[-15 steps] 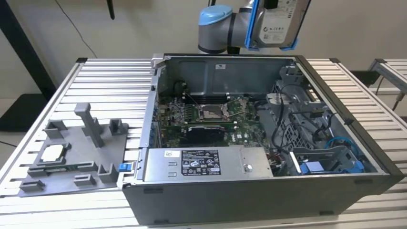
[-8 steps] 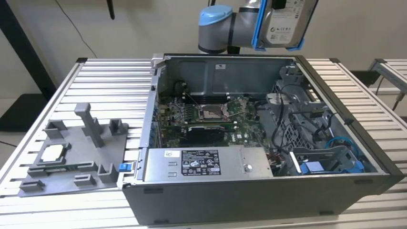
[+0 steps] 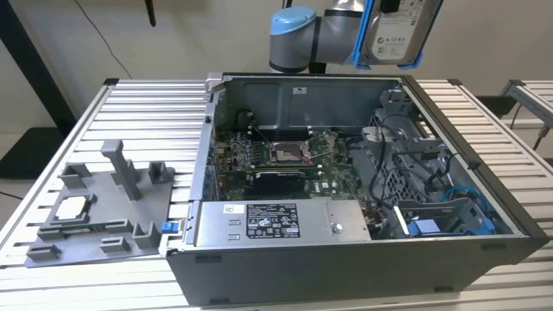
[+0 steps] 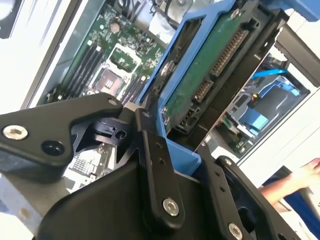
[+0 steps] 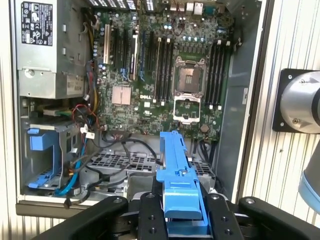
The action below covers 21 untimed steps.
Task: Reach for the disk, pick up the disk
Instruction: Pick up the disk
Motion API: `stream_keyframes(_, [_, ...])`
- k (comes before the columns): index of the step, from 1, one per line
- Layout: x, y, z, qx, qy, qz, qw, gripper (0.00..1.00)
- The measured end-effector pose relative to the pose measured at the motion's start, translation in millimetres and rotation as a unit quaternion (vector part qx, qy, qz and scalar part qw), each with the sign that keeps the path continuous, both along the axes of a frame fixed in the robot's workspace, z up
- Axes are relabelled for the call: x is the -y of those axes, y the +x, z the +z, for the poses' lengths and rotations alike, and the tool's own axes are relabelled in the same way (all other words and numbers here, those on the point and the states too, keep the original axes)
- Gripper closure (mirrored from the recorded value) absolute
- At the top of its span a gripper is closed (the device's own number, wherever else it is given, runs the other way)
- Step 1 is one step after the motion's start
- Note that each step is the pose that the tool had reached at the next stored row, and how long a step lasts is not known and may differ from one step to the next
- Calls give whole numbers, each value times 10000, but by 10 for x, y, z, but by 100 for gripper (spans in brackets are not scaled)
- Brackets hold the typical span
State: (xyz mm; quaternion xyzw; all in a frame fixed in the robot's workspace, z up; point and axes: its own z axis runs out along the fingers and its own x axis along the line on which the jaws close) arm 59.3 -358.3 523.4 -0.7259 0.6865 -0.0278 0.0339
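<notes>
At the top of the exterior view, right of centre, we see the disk [image 3: 393, 32] held up in the air above the open computer case [image 3: 484, 194], well clear of its rim. The gripper [image 5: 182, 210] is closed on it: in the first wrist view the 2 black fingers [image 5: 152, 215] sit on either side of the blue bracket [image 5: 177, 170], pressing against its edges, and the bracket runs up the middle of the frame from between them. In the second wrist view the disk's green circuit board [image 4: 205, 70] faces the camera in the upper centre, framed by the same blue plastic.

We judge the disk to be stiff and fairly heavy for its size, a metal body that will not flex. The plastic bracket is the softer part and could bow or slip if squeezed off-centre, so its long side rails look to us like the right place to hold, as now. The exposed board and connectors should not be touched, and we would count the drive as sensitive to knocks.

As for containers, the case lies open with the motherboard [image 3: 285, 152] across its centre, the grey power supply [image 3: 276, 223] at the lower middle of the exterior view, and a blue-lined drive bay [image 3: 445, 223] at the lower right, with cables around it. On the lower left, a grey fixture tray [image 3: 129, 214] holds a small square silver chip [image 3: 71, 206].
</notes>
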Motion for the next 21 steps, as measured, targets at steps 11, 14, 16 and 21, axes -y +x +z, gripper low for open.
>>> stream_keyframes(11, [0, 13, 0, 0, 0, 0, 10000, 100])
stream_keyframes(14, [18, 15, 0, 0, 0, 1, 10000, 100])
stream_keyframes(16, [53, 14, -2, 0, 0, 0, 10000, 100])
stream_keyframes(21, [162, 14, -10, -1, 0, -2, 10000, 100])
